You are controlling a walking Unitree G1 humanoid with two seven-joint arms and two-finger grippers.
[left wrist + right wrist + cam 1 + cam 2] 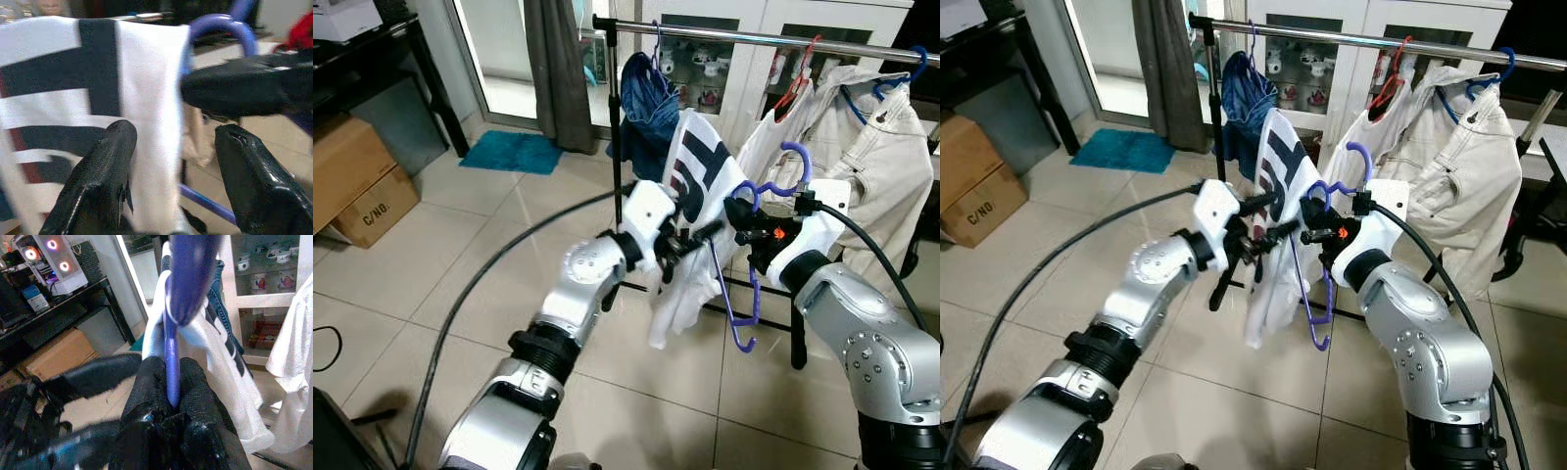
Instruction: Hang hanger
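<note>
Carrying the purple hanger (736, 294) pinched in our right gripper (745, 221), left gripper (690, 238) spread around its white shirt (697, 166); next the left works the shirt onto the hanger's bare end, with the rail (773, 40) at twelve o'clock

hanger (736, 294): middle, shirt (690, 211) partly on it
rail (773, 39): at 12 o'clock, behind
boxes (357, 186): at 9 o'clock, on floor (460, 264)

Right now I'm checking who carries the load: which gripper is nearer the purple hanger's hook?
Right. The right gripper is shut on the purple hanger just below its hook. The left gripper sits about level, off to the side, against the white shirt.
</note>
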